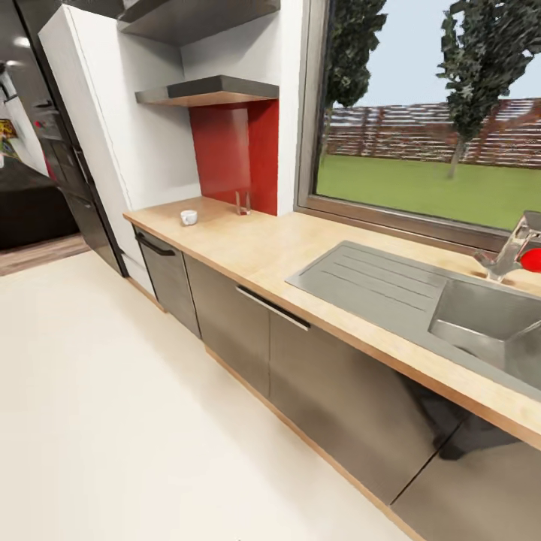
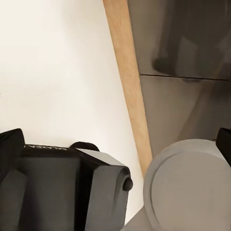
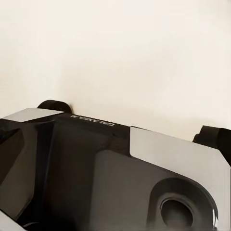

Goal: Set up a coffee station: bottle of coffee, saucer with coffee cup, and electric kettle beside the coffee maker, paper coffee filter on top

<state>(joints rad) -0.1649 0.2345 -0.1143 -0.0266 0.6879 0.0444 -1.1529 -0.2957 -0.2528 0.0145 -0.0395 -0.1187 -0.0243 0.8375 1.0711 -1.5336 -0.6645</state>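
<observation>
While I drive the robot along the kitchen, both arms hang low by its body, and I think that is so they do not bump the cupboards. The left wrist camera looks down at the pale floor, the wooden strip under the cupboards and a grey cupboard door. The right wrist camera looks down at the robot's own dark base and more floor. I cannot tell from these pictures if the left gripper is open or closed, and the same goes for the right gripper. Nothing seems to be held.

From the head camera I see the long wooden tabletop. The small white coffee cup sits near its far end, a long way from both grippers. It stands alone, with no saucer under it that I can see. Just past it, by the red wall panel, stands a small clear thing that I cannot make out. A grey shelf hangs above that corner. The sink and its tap are closer, and there is a red thing behind the tap, cut off by the edge.

I judge the job has barely begun. I guess I must roll nearer to the cup before I can lift an arm.
</observation>
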